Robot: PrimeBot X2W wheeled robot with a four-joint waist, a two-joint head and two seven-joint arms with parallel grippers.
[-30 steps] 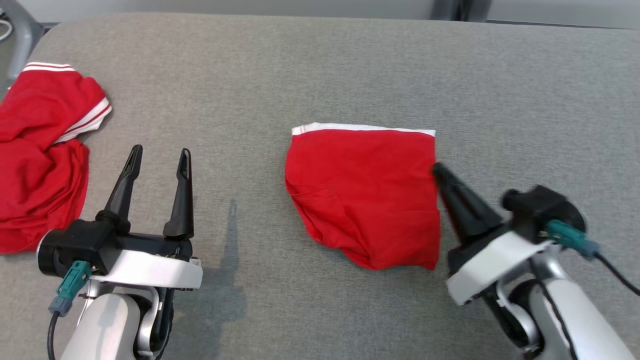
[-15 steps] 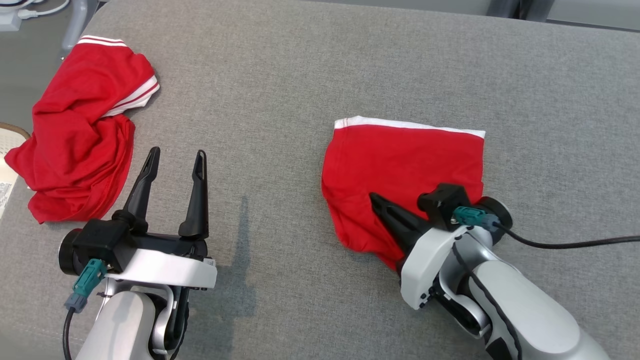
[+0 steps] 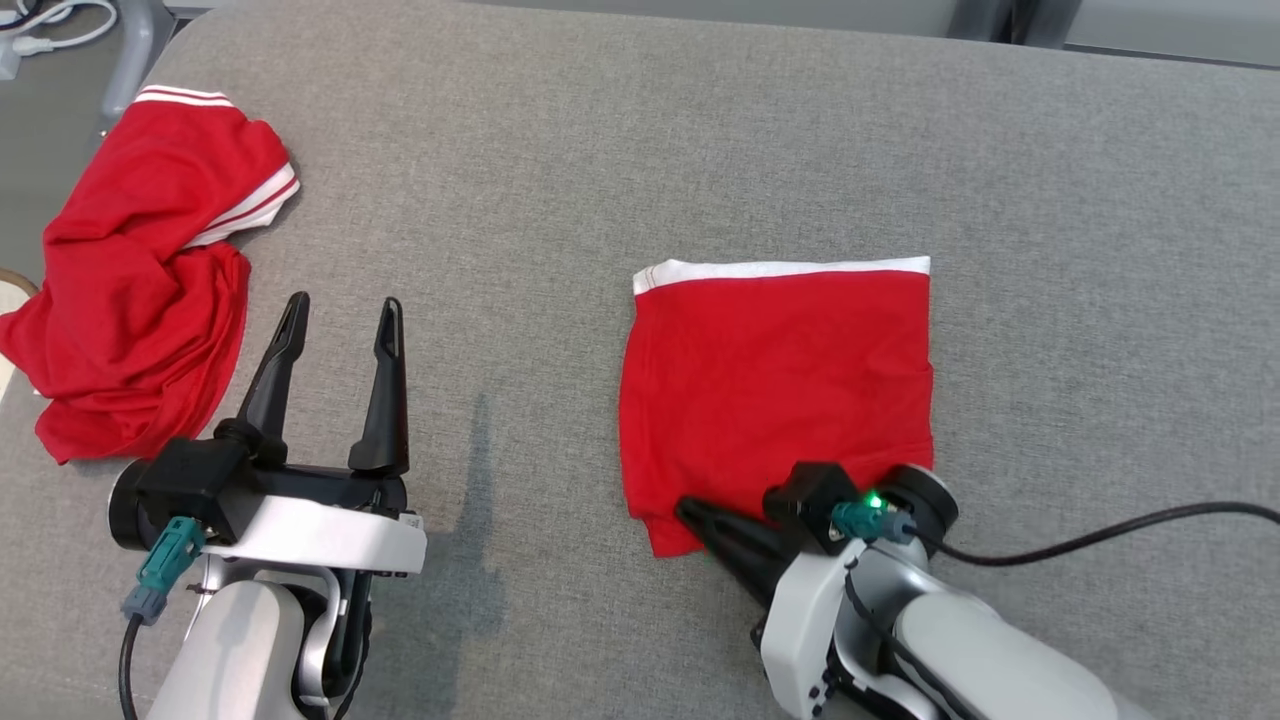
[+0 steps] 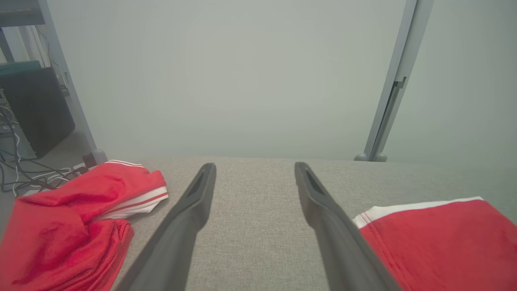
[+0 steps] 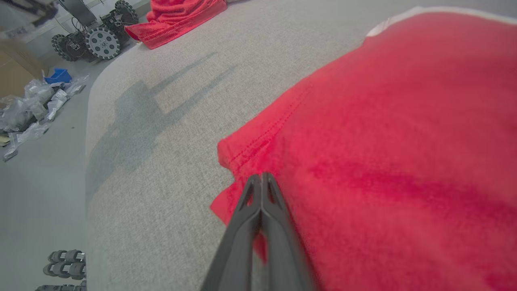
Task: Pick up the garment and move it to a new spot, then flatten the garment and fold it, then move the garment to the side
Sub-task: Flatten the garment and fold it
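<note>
Two red garments are seen on the grey table point(image 3: 600, 130): the folded garment point(image 3: 780, 390) lies flat right of centre, white band at its far edge, and a crumpled garment point(image 3: 140, 290) is heaped at the far left. The right gripper point(image 3: 690, 512) is closed finger to finger, nothing visibly pinched, its tips laid on the fold's near left corner. The left gripper point(image 3: 342, 305) is held wide apart over bare table between the two, empty. If a sideways push is made from that corner alone, the top layer may be dragged off the lower one and the fold undone.
</note>
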